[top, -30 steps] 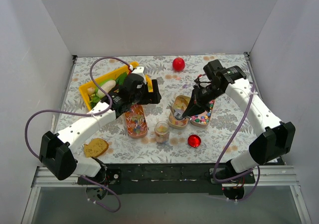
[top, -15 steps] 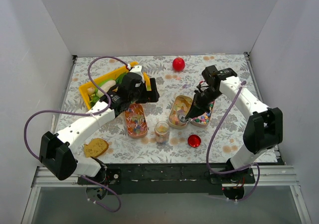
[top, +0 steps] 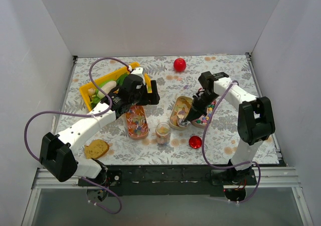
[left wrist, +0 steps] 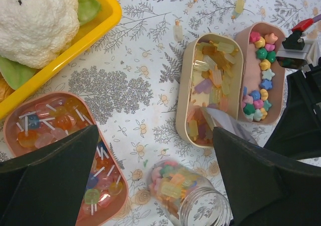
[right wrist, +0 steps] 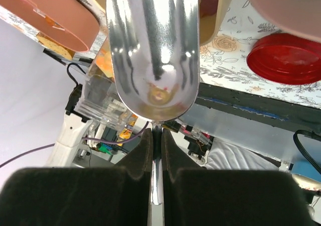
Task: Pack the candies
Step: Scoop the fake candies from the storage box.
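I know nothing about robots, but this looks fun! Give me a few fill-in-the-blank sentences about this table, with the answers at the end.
1. The right gripper is shut on a metal ___.
2. The round lid lying near the glass jar is ___.
3. The toy cauliflower sits in a ___ tray.
4. The left gripper has its fingers ___.
Missing words: spoon; red; yellow; open.

- Top camera: high behind the arms, looking down at the whole tabletop [top: 225, 65].
- Left wrist camera: closer, looking down; shares the jar [left wrist: 193, 201] with it.
- Right wrist camera: very close behind a spoon [right wrist: 153, 50].
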{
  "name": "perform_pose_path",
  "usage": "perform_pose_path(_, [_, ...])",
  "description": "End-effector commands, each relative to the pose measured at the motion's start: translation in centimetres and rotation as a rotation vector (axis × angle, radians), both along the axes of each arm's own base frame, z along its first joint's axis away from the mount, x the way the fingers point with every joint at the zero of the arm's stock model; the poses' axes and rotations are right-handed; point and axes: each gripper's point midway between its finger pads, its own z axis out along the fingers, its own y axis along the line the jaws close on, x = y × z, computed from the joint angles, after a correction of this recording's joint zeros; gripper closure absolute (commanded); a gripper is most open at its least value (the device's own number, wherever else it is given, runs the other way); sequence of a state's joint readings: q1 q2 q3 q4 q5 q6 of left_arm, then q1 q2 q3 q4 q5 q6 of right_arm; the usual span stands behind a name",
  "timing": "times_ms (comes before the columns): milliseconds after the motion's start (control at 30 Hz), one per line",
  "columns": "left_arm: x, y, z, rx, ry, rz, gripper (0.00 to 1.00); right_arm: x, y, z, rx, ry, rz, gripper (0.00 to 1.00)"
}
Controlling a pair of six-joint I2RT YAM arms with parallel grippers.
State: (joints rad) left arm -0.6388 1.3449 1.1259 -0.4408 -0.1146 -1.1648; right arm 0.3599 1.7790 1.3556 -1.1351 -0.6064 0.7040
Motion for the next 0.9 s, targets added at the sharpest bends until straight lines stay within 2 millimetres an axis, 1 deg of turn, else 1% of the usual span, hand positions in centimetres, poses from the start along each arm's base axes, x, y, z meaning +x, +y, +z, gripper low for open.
perform_pose_path(0, [-0.4,0.5,0.4,0.007,-0.017,-0.012,0.02,0.7,-0.3,-1.2,-0.027,-0.012,0.002,0.99])
perform_pose_path(100, [-0.3,0.4,0.2,0.011,-0.016,-0.016,0.02,1.6,-0.7,-2.7,-0.067,-0.036,0.025,0.99])
perform_pose_path(233, [-0.2,0.3,0.4,0.014,-0.018,-0.019,0.02,3.0,-1.4,-3.9,-0.133,-0.085,0.044,0.99])
perform_pose_path(400, [-0.2,0.4,0.2,0.018,-0.011,-0.019,0.02,4.9,-1.5,-4.4,-0.166,-0.141,0.044,0.99])
perform_pose_path(633, [-0.1,0.2,0.2,0.015,-0.007,-0.023,0.02,7.1,-2.1,-5.4,-0.225,-0.220,0.073,0.99])
perform_pose_path(800, [-0.2,0.3,0.1,0.017,-0.005,-0.021,0.02,8.3,-2.5,-6.2,-0.258,-0.279,0.115,0.99])
perform_pose_path(867, [-0.2,0.2,0.2,0.013,-0.006,-0.022,0.02,8.4,-2.7,-6.4,-0.262,-0.295,0.138,0.99])
